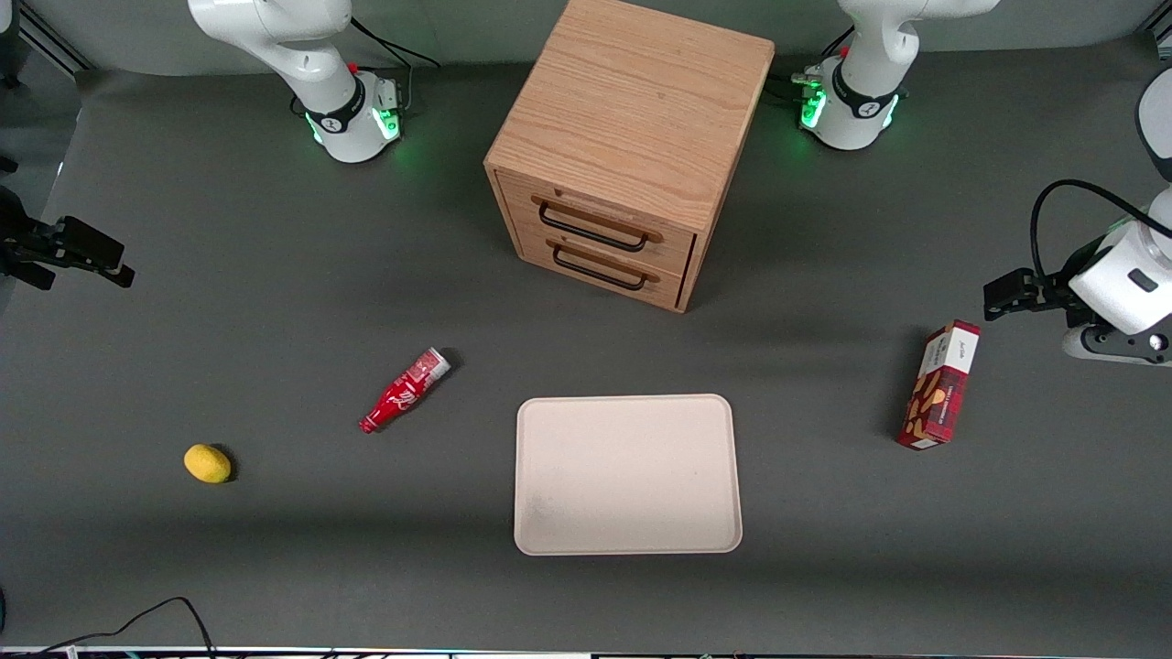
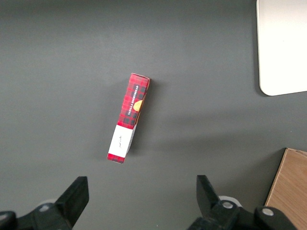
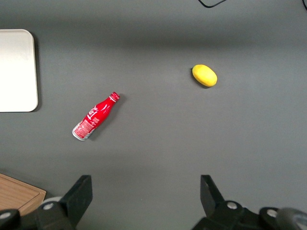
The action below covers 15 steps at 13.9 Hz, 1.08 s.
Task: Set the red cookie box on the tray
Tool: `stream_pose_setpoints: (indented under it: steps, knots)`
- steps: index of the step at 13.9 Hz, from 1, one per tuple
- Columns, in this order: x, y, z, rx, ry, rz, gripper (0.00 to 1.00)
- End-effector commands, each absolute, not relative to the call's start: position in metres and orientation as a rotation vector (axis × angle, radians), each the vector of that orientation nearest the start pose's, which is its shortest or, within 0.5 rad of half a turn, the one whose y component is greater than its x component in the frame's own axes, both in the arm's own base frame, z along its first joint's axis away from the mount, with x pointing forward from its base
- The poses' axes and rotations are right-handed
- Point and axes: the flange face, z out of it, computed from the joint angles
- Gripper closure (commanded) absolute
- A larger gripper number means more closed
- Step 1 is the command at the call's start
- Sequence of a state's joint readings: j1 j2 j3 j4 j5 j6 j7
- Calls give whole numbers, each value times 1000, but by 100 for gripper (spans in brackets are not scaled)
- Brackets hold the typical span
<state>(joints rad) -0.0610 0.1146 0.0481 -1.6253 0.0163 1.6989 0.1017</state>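
The red cookie box (image 1: pixel 938 384) lies on the grey table toward the working arm's end, its white end panel farther from the front camera. In the left wrist view the red cookie box (image 2: pixel 128 117) lies flat, apart from everything. The cream tray (image 1: pixel 627 473) sits bare near the table's middle, nearer the front camera than the cabinet; one rounded corner of the tray (image 2: pixel 283 48) shows in the left wrist view. My gripper (image 1: pixel 1005 297) hovers open well above and a little farther back than the box, with nothing between its fingers (image 2: pixel 76 194).
A wooden two-drawer cabinet (image 1: pixel 632 146) stands at the back middle, drawers shut. Toward the parked arm's end lie a small red bottle (image 1: pixel 405 390) and a yellow lemon (image 1: pixel 208 463). A black cable (image 1: pixel 165 613) loops at the front edge.
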Motion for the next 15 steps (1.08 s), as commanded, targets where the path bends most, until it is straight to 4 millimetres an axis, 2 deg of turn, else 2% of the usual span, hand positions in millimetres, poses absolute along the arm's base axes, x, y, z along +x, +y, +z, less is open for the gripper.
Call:
stream_pose_setpoints:
  steps: [1, 5, 8, 9, 10, 12, 15]
  knots:
    - [597, -8, 549, -3097, 201, 81, 0]
    - [597, -5, 551, -3098, 196, 93, 0]
    - [603, 0, 530, -3090, 268, 150, 0]
    - [608, 8, 518, -3105, 312, 171, 0]
    - [614, 25, 501, -3124, 292, 191, 0]
    - [629, 30, 460, -3135, 352, 222, 0]
    - [630, 42, 406, -3127, 430, 185, 0]
